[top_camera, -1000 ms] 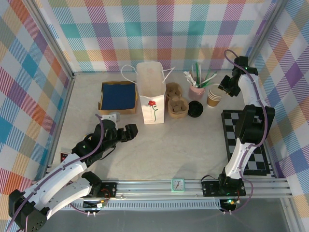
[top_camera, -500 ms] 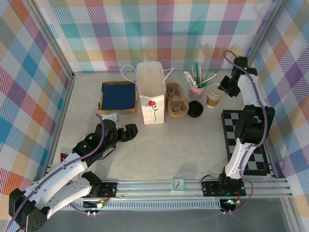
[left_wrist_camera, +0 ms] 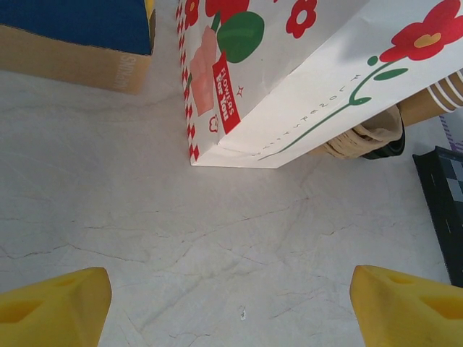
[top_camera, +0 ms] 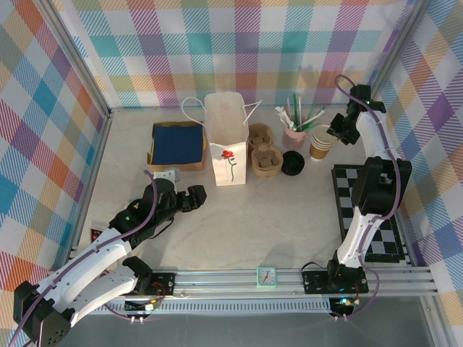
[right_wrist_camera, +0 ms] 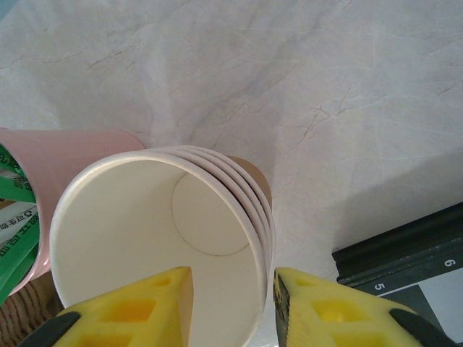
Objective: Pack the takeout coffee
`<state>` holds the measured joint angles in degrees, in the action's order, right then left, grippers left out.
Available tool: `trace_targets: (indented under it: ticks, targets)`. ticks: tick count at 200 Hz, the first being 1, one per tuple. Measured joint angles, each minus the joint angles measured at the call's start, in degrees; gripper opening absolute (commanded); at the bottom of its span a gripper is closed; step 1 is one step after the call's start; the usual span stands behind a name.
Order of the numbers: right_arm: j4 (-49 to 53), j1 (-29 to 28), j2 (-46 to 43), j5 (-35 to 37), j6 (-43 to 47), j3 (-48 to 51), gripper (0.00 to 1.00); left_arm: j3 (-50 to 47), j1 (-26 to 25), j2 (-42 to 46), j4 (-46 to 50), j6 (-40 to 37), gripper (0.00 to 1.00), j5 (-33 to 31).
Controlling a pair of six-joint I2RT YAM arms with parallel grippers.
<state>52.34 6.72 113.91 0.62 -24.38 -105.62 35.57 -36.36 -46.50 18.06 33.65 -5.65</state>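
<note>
Right gripper [right_wrist_camera: 233,303] closed in a bit, jaws loosely straddling the rim of the stacked paper cups [right_wrist_camera: 145,238], top one empty; left gripper [left_wrist_camera: 231,303] spread wide.

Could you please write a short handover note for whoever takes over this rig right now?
Left gripper: open, empty, in front of the white flowered bag.
Right gripper: open, jaws straddling the rim of the lidless cup stack, one finger inside and one outside.
Black lids: loose, on the table between the cup tray and the stack.
Done: nothing packed yet.
Left: put the coffee into the bag. The right arm seems to be at the right cups.
</note>
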Motion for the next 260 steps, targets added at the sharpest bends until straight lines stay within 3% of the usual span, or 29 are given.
trace_targets:
  ticks: [69, 106, 162, 260]
  targets:
    - [-0.6, 0.0, 0.8, 0.0, 0.0, 1.0, 0.35, 0.0, 0.0, 0.0, 0.0, 0.0, 0.84, 0.0]
    - [-0.8, 0.0, 0.9, 0.0, 0.0, 1.5, 0.23, 0.0, 0.0, 0.0, 0.0, 0.0, 0.83, 0.0]
    - [-1.3, 0.0, 0.9, 0.0, 0.0, 1.8, 0.16, 0.0, 0.0, 0.0, 0.0, 0.0, 0.82, -0.5]
    - [-0.9, 0.0, 0.9, 0.5, 0.0, 1.7, 0.22, 0.0, 0.0, 0.0, 0.1, 0.0, 0.82, -1.1]
